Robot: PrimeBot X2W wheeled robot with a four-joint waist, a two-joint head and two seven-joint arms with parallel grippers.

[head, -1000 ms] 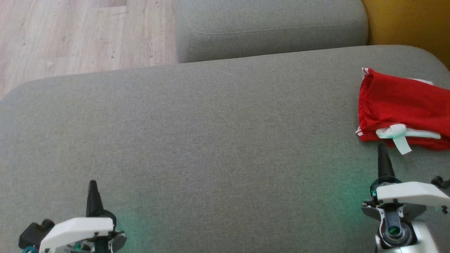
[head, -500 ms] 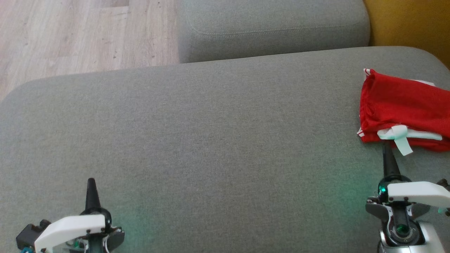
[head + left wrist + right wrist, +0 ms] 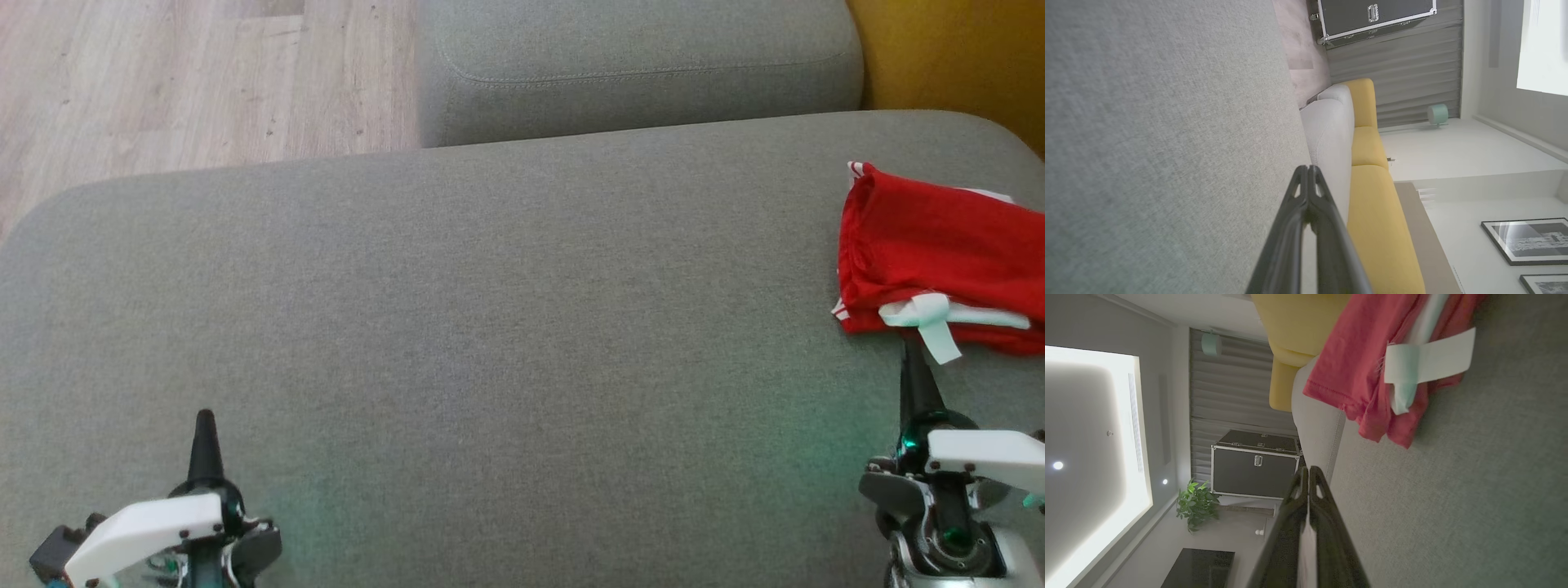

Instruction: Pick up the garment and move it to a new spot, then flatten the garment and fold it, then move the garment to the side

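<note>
A red garment [image 3: 939,253] with white trim lies folded at the right edge of the grey cushion [image 3: 490,327]; a white strip hangs off its near side. In the right wrist view the garment [image 3: 1367,363] fills the upper middle. My right gripper [image 3: 912,353] is shut, its tip just short of the garment's near edge; its tips [image 3: 1307,470] meet with nothing between them. My left gripper [image 3: 204,418] is shut over bare cushion at the lower left, far from the garment. In the left wrist view the left gripper [image 3: 1306,169] has its fingers pressed together.
A second grey cushion [image 3: 637,65] lies behind the main one. Wooden floor [image 3: 163,82] shows at the upper left and yellow upholstery [image 3: 955,57] at the upper right. A black case [image 3: 1253,465] and a plant [image 3: 1196,502] stand far off in the room.
The left gripper sits further left in the head view than a second ago, the right one further right. The garment lies as before; the camera shifted slightly.
</note>
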